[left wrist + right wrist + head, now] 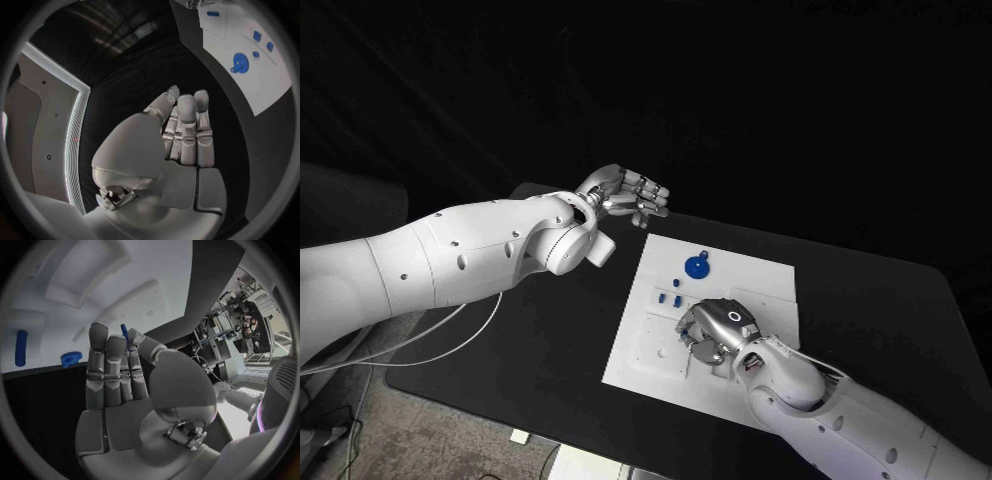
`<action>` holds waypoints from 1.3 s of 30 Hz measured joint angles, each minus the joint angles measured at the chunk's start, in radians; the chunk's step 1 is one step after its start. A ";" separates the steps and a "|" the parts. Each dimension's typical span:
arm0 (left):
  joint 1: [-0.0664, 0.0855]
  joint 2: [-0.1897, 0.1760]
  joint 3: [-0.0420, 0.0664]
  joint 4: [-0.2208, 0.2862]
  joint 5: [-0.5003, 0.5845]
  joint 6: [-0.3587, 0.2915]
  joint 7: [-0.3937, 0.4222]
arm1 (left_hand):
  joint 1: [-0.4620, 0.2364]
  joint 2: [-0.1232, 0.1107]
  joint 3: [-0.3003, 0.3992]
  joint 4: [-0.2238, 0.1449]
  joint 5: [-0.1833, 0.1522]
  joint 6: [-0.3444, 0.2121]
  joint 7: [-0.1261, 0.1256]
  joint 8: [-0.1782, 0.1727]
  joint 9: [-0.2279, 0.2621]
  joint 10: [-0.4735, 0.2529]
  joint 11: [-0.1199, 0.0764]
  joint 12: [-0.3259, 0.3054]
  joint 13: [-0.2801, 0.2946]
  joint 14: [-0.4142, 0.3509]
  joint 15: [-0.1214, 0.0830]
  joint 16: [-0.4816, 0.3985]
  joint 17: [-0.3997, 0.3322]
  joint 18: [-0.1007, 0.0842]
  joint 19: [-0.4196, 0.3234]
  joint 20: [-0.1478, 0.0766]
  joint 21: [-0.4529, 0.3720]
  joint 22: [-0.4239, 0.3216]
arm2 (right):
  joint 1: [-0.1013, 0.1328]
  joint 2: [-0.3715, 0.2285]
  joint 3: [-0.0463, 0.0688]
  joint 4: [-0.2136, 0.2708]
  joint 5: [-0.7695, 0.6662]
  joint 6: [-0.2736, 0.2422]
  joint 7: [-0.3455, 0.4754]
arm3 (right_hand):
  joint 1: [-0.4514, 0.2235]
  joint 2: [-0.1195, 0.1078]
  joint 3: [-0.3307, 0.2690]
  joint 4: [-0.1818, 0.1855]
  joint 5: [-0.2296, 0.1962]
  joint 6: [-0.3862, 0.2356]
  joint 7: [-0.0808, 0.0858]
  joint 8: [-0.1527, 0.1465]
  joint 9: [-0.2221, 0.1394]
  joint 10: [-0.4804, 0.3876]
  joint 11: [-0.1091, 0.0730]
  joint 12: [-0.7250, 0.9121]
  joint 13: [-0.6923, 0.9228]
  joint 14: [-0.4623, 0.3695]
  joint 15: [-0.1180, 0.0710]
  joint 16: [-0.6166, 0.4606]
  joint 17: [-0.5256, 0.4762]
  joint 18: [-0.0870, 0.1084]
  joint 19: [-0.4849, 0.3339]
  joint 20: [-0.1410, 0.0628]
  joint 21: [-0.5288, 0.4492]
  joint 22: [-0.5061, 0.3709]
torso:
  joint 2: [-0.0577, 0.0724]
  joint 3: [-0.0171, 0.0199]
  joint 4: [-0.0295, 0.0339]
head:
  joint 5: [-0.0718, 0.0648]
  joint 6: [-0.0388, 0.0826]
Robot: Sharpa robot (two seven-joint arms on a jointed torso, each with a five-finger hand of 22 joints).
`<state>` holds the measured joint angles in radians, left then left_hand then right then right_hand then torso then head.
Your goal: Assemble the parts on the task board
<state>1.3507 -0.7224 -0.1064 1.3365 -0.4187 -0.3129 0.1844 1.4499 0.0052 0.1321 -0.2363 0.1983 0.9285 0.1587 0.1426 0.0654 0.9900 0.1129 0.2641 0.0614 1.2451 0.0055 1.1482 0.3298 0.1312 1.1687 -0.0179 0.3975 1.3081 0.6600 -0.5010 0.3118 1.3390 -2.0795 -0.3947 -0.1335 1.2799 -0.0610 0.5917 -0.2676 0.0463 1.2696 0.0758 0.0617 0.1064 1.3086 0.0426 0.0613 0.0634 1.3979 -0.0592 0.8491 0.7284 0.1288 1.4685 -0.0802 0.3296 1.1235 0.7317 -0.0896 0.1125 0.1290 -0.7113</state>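
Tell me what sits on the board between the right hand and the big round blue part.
In the head view, small blue parts lie on the task board between the right hand and the round blue part. The rest of that stretch is bare white board.

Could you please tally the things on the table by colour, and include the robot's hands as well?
White task board: 1
Blue parts: 5, namely one round part and four small parts
Silver hands: 2, namely the left hand and the right hand
Total: 8
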 measured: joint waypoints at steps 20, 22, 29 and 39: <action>0.005 0.003 0.000 0.000 0.000 0.014 -0.002 | 0.000 0.000 -0.004 0.004 -0.013 0.000 0.000 0.004 0.000 0.000 0.000 0.000 0.000 0.000 0.000 0.000 0.001 0.000 0.007 0.000 -0.011 0.000 | -0.001 0.014 -0.003 -0.016 -0.003 -0.004 0.001 | -0.002 -0.002 0.002 -0.004 -0.001 0.000 0.000 0.000 0.001 0.003 -0.003 0.003 0.000 0.001 0.002 0.000 0.002 0.000 0.001 0.002 0.000 -0.001 | 0.000 -0.0002 0.0009 | 0.011 -0.005; 0.005 0.003 0.000 0.000 -0.001 0.016 -0.002 | 0.000 0.000 -0.004 0.004 -0.013 0.000 0.000 0.004 0.000 0.000 0.000 0.000 0.000 0.000 0.000 0.000 0.001 0.000 0.007 0.000 -0.015 0.000 | -0.002 0.016 -0.004 -0.019 -0.004 -0.004 0.001 | -0.003 -0.003 0.002 -0.004 -0.001 0.000 0.000 0.000 0.001 0.003 -0.003 0.003 0.000 0.001 0.002 0.000 0.003 0.000 0.000 0.000 0.000 -0.001 | 0.000 -0.0001 0.0011 | 0.012 -0.007; 0.005 0.002 0.000 -0.001 -0.002 0.022 -0.005 | 0.000 0.000 -0.004 0.004 -0.013 0.000 0.000 0.004 0.000 0.000 0.000 0.000 0.000 0.000 0.000 0.000 0.001 0.000 0.007 0.000 -0.015 0.000 | -0.009 0.019 -0.006 -0.027 -0.005 -0.006 0.001 | -0.003 -0.003 0.002 -0.004 -0.001 0.000 0.000 0.000 0.001 0.003 -0.003 0.003 0.000 0.001 0.002 0.000 0.003 0.000 -0.002 -0.001 0.000 -0.001 | 0.000 0.0006 0.0017 | 0.014 -0.010; 0.005 0.002 0.000 -0.001 -0.003 0.028 -0.009 | 0.000 0.000 -0.007 0.007 -0.013 0.000 0.000 0.004 0.000 0.000 0.000 0.000 0.000 0.000 0.000 0.000 0.001 0.000 0.007 0.000 -0.014 0.000 | -0.010 0.018 -0.006 -0.030 -0.008 -0.007 0.000 | -0.005 -0.005 0.002 -0.005 -0.004 0.000 0.000 0.000 0.002 0.004 -0.003 0.002 0.000 0.001 0.002 0.000 0.003 0.000 -0.002 -0.001 0.002 -0.003 | 0.000 0.0008 0.0007 | 0.015 -0.013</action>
<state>1.3561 -0.7207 -0.1061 1.3352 -0.4217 -0.2852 0.1755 1.4499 0.0053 0.1255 -0.2297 0.1849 0.9286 0.1587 0.1463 0.0654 0.9899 0.1129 0.2641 0.0614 1.2452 0.0056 1.1482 0.3307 0.1308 1.1758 -0.0179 0.3830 1.3077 0.6501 -0.4825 0.3054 1.3090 -2.0870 -0.4014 -0.1332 1.2748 -0.0660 0.5932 -0.2721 0.0426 1.2696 0.0758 0.0616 0.1089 1.3122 0.0395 0.0637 0.0634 1.3992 -0.0572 0.8487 0.7319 0.1289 1.4662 -0.0815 0.3311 1.1203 0.7317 -0.0889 0.1131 0.1442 -0.7247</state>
